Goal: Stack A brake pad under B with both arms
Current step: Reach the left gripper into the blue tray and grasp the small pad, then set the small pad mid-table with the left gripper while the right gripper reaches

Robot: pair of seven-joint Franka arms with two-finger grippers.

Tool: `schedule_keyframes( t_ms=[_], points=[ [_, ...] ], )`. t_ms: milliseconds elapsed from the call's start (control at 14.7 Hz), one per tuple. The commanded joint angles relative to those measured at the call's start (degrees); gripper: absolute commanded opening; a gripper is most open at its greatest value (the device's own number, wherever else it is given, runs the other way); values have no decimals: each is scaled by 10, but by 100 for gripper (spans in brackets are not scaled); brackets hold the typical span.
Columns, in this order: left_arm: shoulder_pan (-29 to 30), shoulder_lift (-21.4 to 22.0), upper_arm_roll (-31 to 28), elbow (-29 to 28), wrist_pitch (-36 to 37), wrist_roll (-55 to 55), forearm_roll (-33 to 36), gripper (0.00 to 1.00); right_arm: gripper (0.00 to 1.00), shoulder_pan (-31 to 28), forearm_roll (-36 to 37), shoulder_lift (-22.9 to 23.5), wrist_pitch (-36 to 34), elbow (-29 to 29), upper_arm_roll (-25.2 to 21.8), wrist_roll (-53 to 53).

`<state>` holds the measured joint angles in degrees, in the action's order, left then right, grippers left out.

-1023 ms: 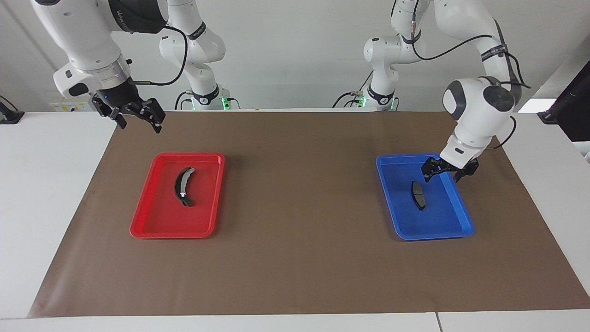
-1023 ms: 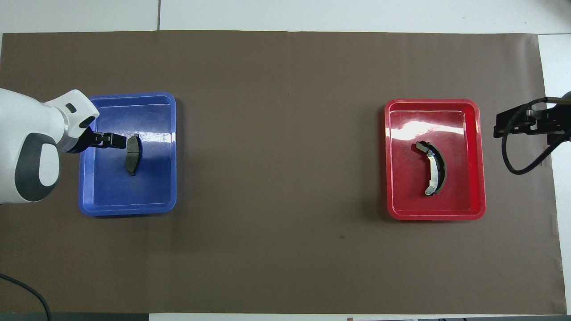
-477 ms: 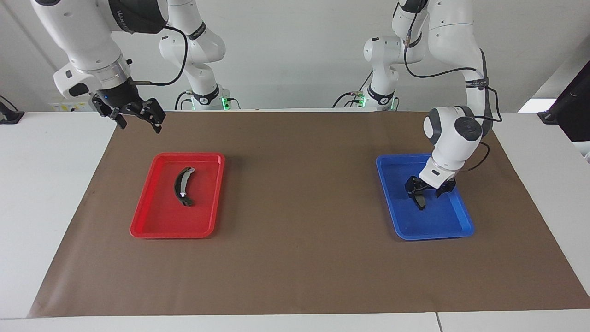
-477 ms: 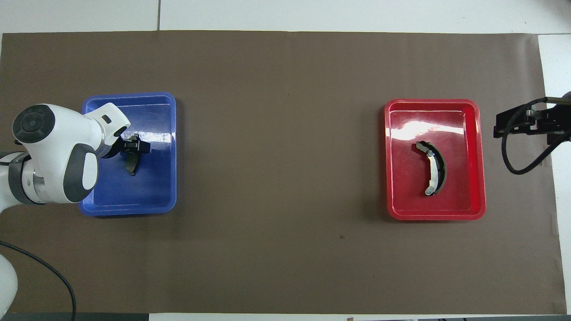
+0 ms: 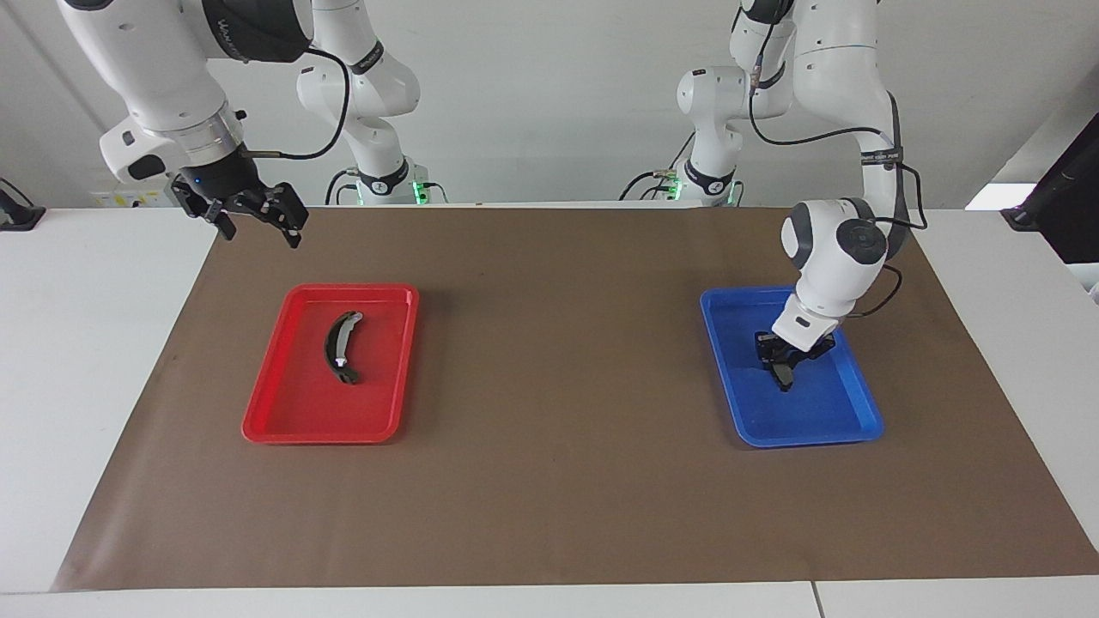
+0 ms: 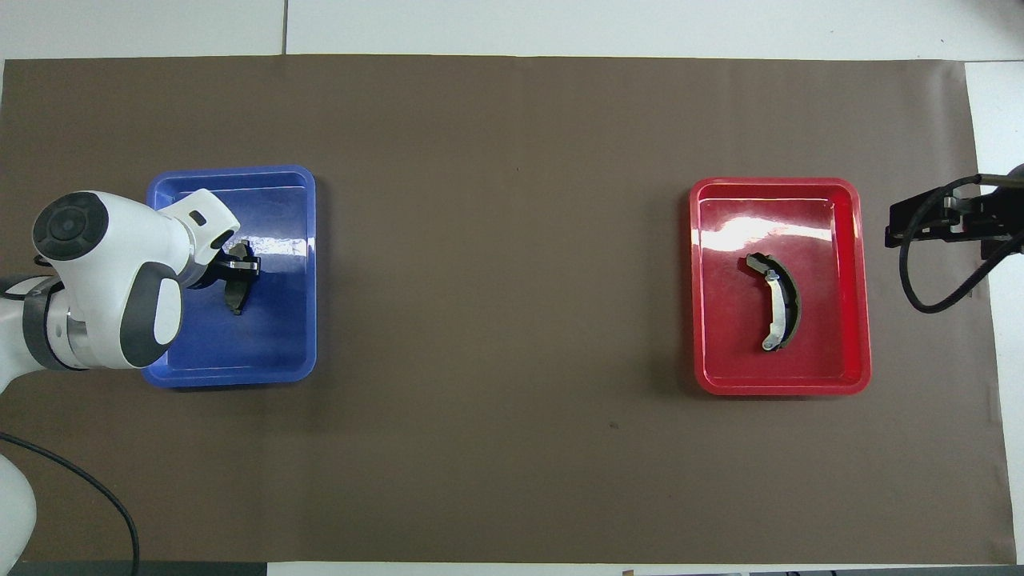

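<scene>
No legible text, number or sign appears on the worktop, the trays or the parts. The only lettering is white print on the black band of the right arm (image 5: 249,30) in the facing view, and small print on a cable sleeve of the left arm (image 5: 880,157); both are too small to read. The overhead view shows no markings.

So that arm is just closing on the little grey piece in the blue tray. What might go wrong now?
1. The left gripper is closing on the brake pad near one end, so the pad may tilt or slip when lifted.
2. The blue tray is shallow; the pad could catch its rim.
3. The right gripper waits open, away from the brake shoe.
</scene>
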<state>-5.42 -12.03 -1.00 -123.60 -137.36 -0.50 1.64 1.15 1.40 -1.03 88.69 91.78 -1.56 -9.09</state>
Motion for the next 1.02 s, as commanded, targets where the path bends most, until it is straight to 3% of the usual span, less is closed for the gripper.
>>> schedule_keyframes(
  t_ms=[0,205,409,614,750,955],
  points=[
    [15,40,-1,-2,44,-4,-6,3,99,-6,-7,-7,-2,8,2,11],
    [-23,45,1,43,89,18,-6,1,99,-6,-6,-7,-2,8,2,9],
    [-101,28,0,86,84,102,-6,1,99,-6,-7,-7,0,9,2,8],
    [-197,-43,0,179,91,232,-6,1,99,-7,-7,-18,24,39,2,11],
    [-255,-101,-1,232,90,305,-2,1,99,-9,-7,-34,65,91,-1,17],
    [-306,-150,-1,270,85,349,-2,1,99,-9,-17,-36,158,187,-2,60]
  ],
)
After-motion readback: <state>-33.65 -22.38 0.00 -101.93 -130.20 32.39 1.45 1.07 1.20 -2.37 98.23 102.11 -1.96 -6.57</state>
